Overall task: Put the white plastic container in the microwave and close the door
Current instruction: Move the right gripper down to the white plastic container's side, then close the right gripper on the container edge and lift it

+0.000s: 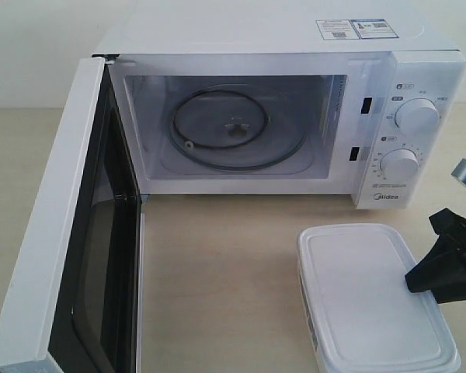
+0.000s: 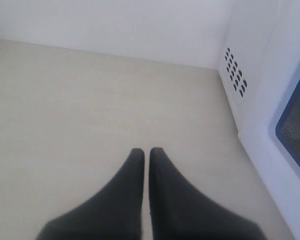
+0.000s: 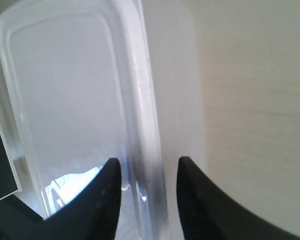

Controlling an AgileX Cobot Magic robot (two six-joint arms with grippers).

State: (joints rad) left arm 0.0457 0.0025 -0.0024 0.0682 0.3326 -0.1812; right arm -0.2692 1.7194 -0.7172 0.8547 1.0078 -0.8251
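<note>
Exterior view: pale wood-grain table (image 1: pixel 217 264), white wall (image 1: pixel 31 47) behind; right hand (image 3: pixel 148 161) spread astride the rim of the white plastic container (image 1: pixel 373 295); left hand (image 2: pixel 144 152) clenched.

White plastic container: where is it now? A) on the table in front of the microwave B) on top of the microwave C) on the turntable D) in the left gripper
A: the white plastic container sits on the table before the open microwave, whose turntable is bare.

we are losing the door (image 1: pixel 54 233) past the exterior view's bottom edge, and we are finding the stickers (image 1: pixel 356 29) on top of the microwave (image 1: pixel 217 27) too small for reading.
</note>
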